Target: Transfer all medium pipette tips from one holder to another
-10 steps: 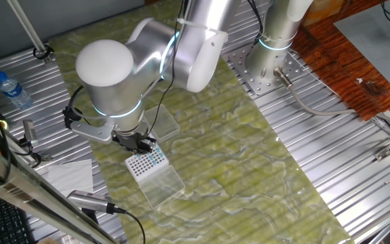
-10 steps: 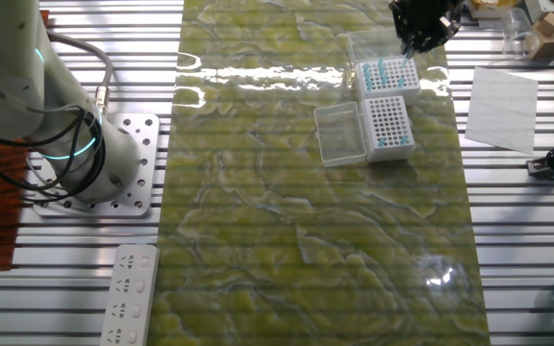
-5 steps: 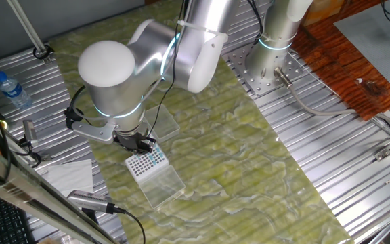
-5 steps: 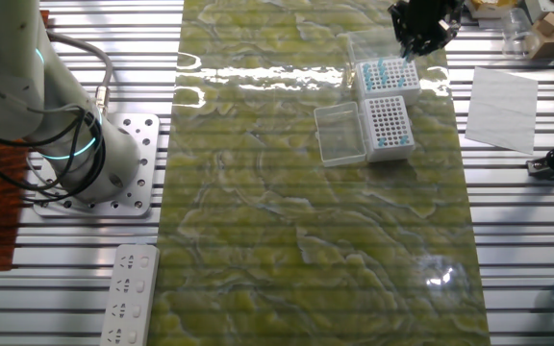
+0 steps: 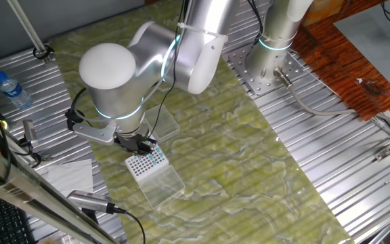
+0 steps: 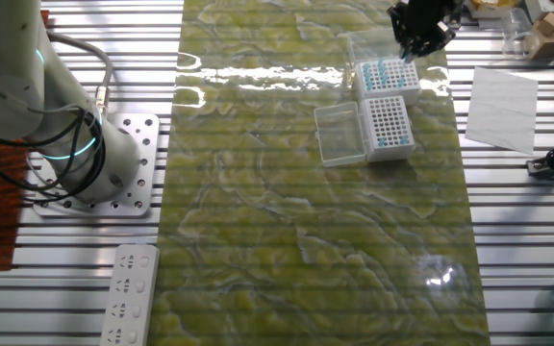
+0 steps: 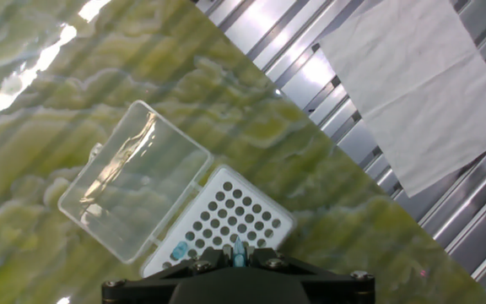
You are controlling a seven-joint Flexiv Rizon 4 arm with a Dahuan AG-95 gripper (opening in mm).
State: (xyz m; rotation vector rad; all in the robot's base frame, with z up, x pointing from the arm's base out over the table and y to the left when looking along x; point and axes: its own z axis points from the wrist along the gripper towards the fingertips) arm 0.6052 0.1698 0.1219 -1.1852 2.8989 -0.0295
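My black gripper (image 6: 417, 37) hangs over the far end of a white holder (image 6: 389, 79) and is shut on one light-blue medium pipette tip (image 7: 239, 252), pinched upright between the fingers. That holder carries rows of blue tips (image 6: 372, 72) on its left part, and a few holes on its right part hold blue tips too. A second white holder (image 6: 390, 128) beside it has a few blue tips along its near edge. In the hand view a holder (image 7: 241, 211) with mostly empty holes lies below the jaws, one tip (image 7: 179, 250) standing in it. In one fixed view my gripper (image 5: 138, 144) sits above the holder (image 5: 145, 163).
Clear hinged lids (image 6: 339, 134) (image 6: 366, 43) lie open beside the holders. A white paper sheet (image 6: 503, 106) rests on the ribbed metal to the right. A water bottle (image 5: 11, 89), cables and a metal tool (image 5: 87, 200) lie off the green mat. The second arm's base (image 6: 113, 168) stands left.
The arm has shifted only slightly, and the gripper sits a touch lower over the holder. The tip stays pinched in the jaws.
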